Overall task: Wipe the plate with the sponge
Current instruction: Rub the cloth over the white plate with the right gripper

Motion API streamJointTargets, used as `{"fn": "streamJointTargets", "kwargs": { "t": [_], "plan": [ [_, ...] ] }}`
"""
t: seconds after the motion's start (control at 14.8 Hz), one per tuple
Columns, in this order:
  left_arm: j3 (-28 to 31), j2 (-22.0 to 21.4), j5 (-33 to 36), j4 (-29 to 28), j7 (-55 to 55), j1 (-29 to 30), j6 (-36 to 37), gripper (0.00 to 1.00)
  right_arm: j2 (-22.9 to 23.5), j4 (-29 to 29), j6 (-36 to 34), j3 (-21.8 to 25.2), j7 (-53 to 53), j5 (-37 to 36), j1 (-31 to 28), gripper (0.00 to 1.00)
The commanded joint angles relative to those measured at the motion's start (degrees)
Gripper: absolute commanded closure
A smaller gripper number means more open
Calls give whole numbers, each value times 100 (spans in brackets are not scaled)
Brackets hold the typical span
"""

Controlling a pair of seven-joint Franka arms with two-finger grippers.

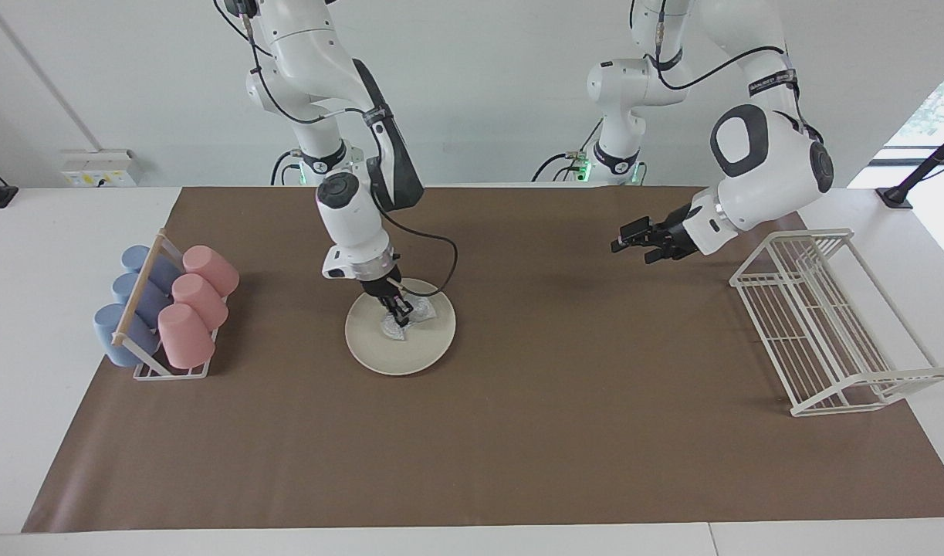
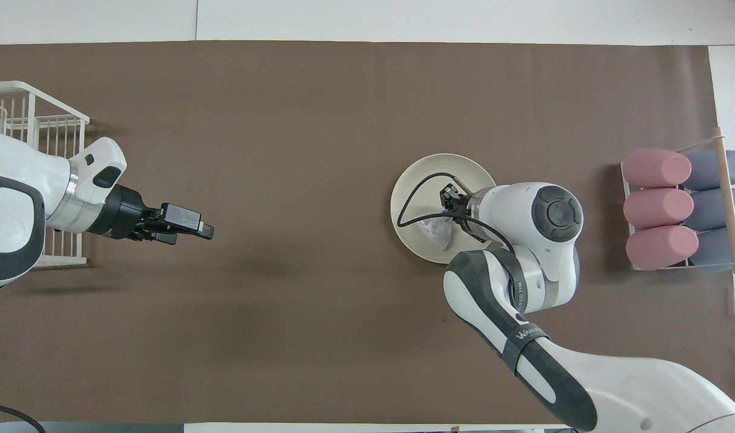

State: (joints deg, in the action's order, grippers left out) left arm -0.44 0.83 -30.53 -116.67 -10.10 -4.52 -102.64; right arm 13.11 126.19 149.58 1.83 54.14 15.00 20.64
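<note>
The cream-white plate (image 1: 410, 351) lies on the brown mat, toward the right arm's end of the table. The silvery-grey sponge (image 1: 423, 310) lies crumpled on the plate's half nearer to the robots. My right gripper (image 1: 400, 315) points down onto the plate and is shut on the sponge, pressing it against the plate. In the overhead view the plate (image 2: 430, 177) and sponge (image 2: 437, 230) show beside the right wrist, which covers most of the right gripper (image 2: 452, 207). My left gripper (image 1: 624, 241) waits in the air over bare mat, beside the wire rack; it also shows in the overhead view (image 2: 190, 227).
A rack (image 1: 143, 371) of pink cups (image 1: 184, 336) and blue cups (image 1: 116, 333) stands at the right arm's end. A white wire dish rack (image 1: 827, 324) stands at the left arm's end. A black cable (image 1: 441, 270) loops from the right wrist over the plate.
</note>
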Motion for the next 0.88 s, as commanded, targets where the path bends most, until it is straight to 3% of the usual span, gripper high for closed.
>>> {"fn": "streamJointTargets", "kwargs": {
  "t": [0.0, 0.27, 0.54, 0.81],
  "plan": [
    [35, 23, 126, 48, 122, -84, -116, 0, 148, 125, 97, -43, -695, 108, -429, 100],
    [35, 31, 126, 48, 157, -84, -221, 0, 130, 274, 167, -52, -204, 117, -132, 100],
    [35, 31, 126, 48, 157, -84, -239, 0, 130, 310, 351, -43, 1156, 117, 597, 100],
    [52, 23, 126, 57, 166, -76, -283, 0, 139, 310, 537, -43, 1318, 117, 687, 100]
  ]
}}
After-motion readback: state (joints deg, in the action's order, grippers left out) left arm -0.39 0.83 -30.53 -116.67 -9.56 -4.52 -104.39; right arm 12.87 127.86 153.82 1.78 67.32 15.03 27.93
